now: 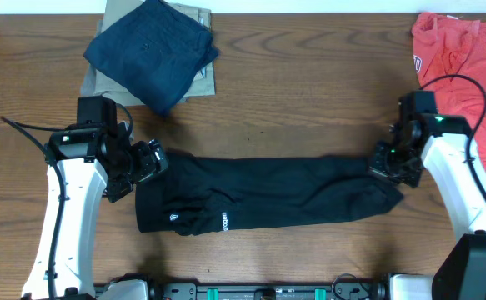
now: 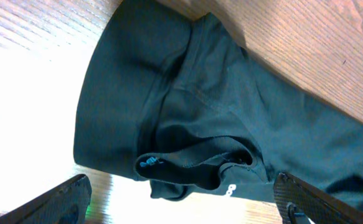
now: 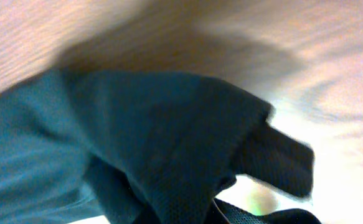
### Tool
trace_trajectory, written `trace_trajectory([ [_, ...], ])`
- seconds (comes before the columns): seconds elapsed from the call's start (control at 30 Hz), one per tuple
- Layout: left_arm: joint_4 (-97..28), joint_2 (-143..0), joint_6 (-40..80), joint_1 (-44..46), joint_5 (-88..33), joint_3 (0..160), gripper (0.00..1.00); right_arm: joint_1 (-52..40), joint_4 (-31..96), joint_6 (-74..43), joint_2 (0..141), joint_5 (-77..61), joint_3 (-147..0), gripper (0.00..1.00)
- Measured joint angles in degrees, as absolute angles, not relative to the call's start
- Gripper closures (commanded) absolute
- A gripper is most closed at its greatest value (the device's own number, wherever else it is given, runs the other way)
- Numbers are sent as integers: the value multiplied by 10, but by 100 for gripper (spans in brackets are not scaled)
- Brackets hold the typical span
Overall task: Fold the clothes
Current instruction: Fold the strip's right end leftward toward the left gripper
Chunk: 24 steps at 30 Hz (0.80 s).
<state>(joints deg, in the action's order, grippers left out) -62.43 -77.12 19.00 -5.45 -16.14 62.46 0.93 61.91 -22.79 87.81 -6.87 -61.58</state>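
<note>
Overhead: the black T-shirt is lying near the front of the wooden table, folded into a long band running from side to side, with its white lettering and round mark facing up near the left end. My left claw is hovering at the band's left end and my right claw is sitting at its right end. A navy folded garment is resting on a khaki one at the far left, and a red garment is lying at the far right. Left wrist: my left claw is standing wide, its two fingers showing far apart with nothing between them, above the T-shirt near its collar. Right wrist: the view is blurring, but my right claw is pinching shut on the end of the T-shirt, whose cloth is bunching up close to the lens.
</note>
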Motion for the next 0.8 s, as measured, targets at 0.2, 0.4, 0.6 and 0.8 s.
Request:
trace_trajectory([
  [0.2,-615,-771,190,-55,-162,624,6,-61,570,-226,878,-124,-617,97],
  [0.4,-615,-771,190,-55,-162,624,6,-139,552,-243,878,-146,-618,96],
  [0.6,-615,-771,190,-55,-162,624,6,-196,521,-279,878,-151,-618,96],
  [0.8,-615,-771,190,-55,-162,624,6,-240,491,-324,878,-152,-618,92],
])
